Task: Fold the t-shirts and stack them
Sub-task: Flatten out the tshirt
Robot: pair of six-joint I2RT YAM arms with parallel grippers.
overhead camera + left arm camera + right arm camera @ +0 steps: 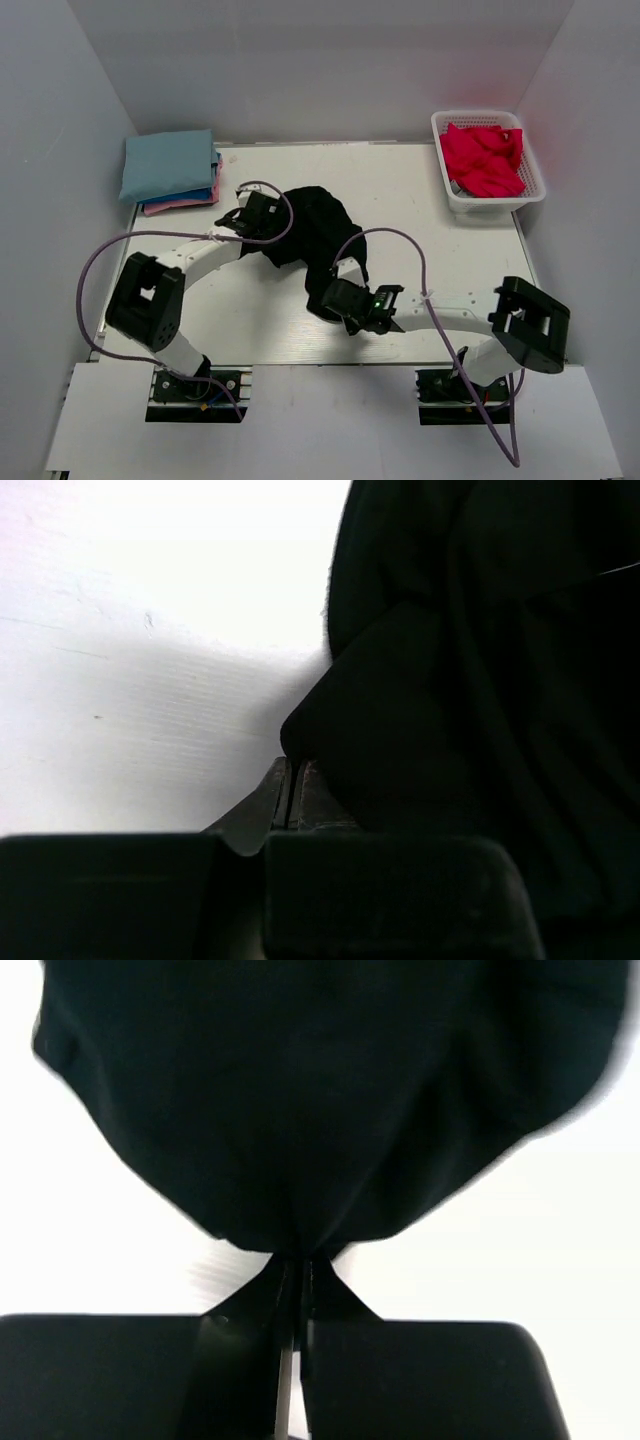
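A large black t-shirt (312, 228) lies bunched in the middle of the white table. My left gripper (268, 232) is shut on the black t-shirt's left edge; in the left wrist view its jaws pinch the cloth (450, 680) at the tips (293, 765). My right gripper (325, 298) is shut on the shirt's near edge; in the right wrist view the cloth (300, 1090) gathers into the closed tips (297, 1260). A folded stack with a light blue t-shirt (168, 163) on top of blue and pink ones (180, 203) sits at the back left. A bright red t-shirt (482, 158) lies crumpled in the basket.
A white plastic lattice basket (528, 196) stands at the back right corner of the table. Grey walls enclose the table on three sides. Purple cables loop from both arms over the near part of the table (240, 320).
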